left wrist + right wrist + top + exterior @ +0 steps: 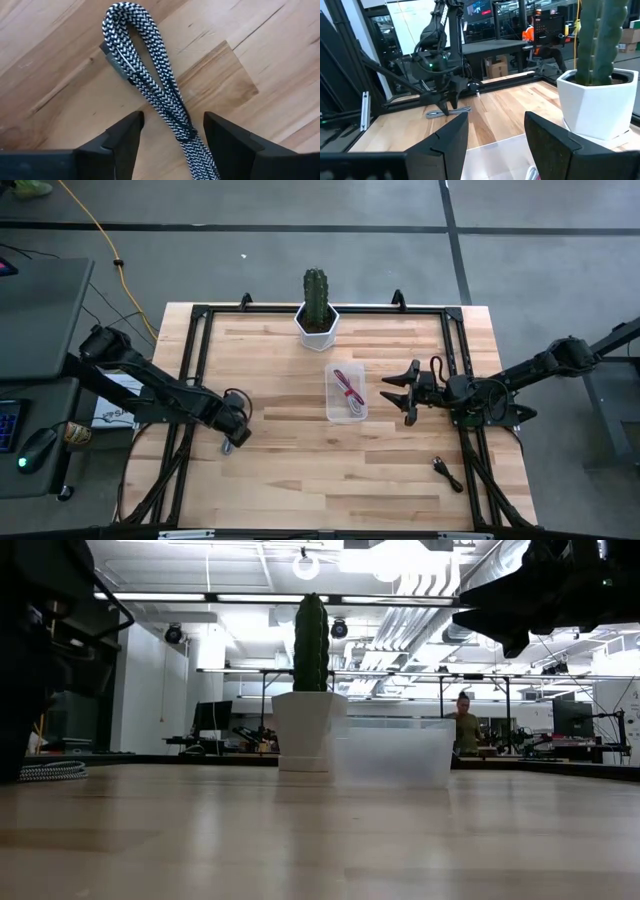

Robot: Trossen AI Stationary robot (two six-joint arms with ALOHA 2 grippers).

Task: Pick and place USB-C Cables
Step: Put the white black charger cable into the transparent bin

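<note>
A grey braided USB-C cable, folded into a narrow loop, lies flat on the wooden table near its left side. My left gripper points down over it, open, one finger on each side of the cable's doubled strands without touching them. A red and white cable lies inside the clear container at the table's middle. A black cable lies on the table near the right front. My right gripper hangs level and open just right of the container, holding nothing.
A cactus in a white pot stands at the table's far middle, just behind the container. A black frame runs along the table's sides. A yellow cord lies on the floor beyond the table. People show in the room behind.
</note>
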